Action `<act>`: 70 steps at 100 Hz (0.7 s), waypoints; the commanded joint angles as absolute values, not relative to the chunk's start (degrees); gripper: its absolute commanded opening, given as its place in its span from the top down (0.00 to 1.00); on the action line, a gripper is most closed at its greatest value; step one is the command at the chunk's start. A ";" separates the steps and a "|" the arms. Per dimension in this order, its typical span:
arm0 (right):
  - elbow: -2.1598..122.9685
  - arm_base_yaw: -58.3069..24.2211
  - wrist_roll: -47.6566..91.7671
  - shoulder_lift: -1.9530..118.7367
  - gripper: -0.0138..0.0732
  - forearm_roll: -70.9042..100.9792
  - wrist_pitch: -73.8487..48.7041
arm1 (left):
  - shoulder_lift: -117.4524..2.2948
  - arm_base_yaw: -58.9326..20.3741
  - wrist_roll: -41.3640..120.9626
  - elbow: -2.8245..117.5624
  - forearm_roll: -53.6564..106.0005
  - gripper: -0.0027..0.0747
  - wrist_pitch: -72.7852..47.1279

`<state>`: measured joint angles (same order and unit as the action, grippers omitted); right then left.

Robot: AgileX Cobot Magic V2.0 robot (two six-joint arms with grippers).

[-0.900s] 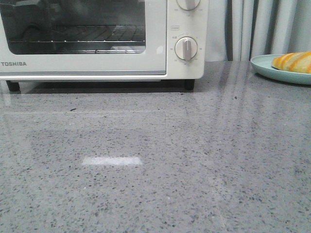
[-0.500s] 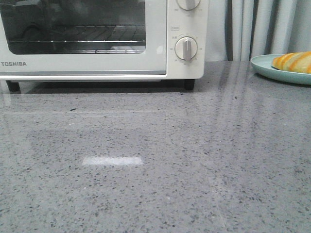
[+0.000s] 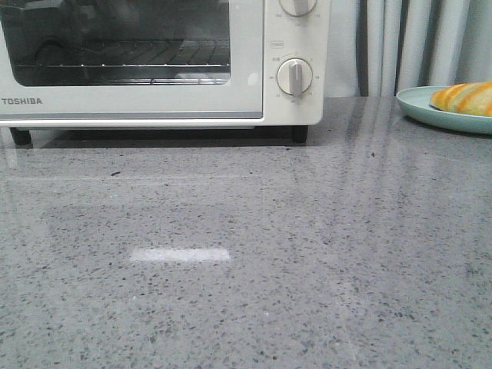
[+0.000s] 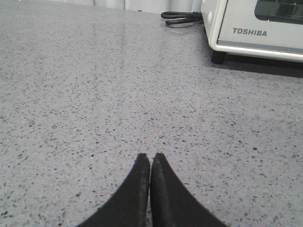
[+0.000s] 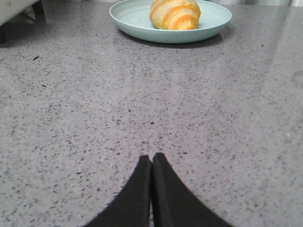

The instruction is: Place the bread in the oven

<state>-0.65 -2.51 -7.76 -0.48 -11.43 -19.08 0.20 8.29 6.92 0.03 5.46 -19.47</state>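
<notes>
The white Toshiba oven [image 3: 154,104] stands at the back left of the grey counter with its glass door closed; its corner also shows in the left wrist view [image 4: 255,33]. The bread [image 3: 463,98], golden-orange with pale stripes, lies on a pale green plate [image 3: 419,104] at the back right; in the right wrist view the bread [image 5: 175,13] sits on the plate [image 5: 132,16] well ahead of the gripper. My left gripper [image 4: 150,156] is shut and empty over bare counter. My right gripper [image 5: 151,156] is shut and empty over bare counter. Neither gripper shows in the front view.
A black power cord [image 4: 182,18] lies on the counter beside the oven. Grey curtains [image 3: 415,42] hang behind the counter. The oven has round white dials [image 3: 295,77] on its right panel and black feet [image 3: 299,134].
</notes>
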 commanded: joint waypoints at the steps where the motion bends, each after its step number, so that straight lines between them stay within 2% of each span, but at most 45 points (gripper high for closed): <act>1: -1.31 -2.13 -7.36 -1.67 0.91 -15.69 -13.81 | 1.97 8.17 6.49 -1.36 4.61 0.99 -15.30; 10: -1.31 -2.13 -7.36 -1.67 0.91 -14.78 -3.03 | 1.97 8.17 6.39 -1.36 10.22 0.99 -13.03; 27: -1.31 -2.13 -7.73 -1.67 0.91 -4.68 18.93 | 1.97 8.17 6.39 -1.36 43.66 0.99 -9.81; 38: -1.31 -2.13 -8.81 -1.67 0.91 1.89 28.57 | 1.97 8.17 6.39 -1.36 51.39 0.99 -9.62; 61: -1.19 -2.13 -9.70 -1.67 0.91 15.50 18.99 | 1.97 8.17 6.39 -1.25 67.21 0.99 -9.46; 70: 0.63 -2.13 -9.80 -1.67 0.91 22.83 17.62 | 1.97 8.17 8.22 -0.07 67.64 0.99 -10.87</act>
<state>-0.65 -2.51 -9.62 -0.48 16.43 15.99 0.20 8.29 6.82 0.03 63.96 -12.15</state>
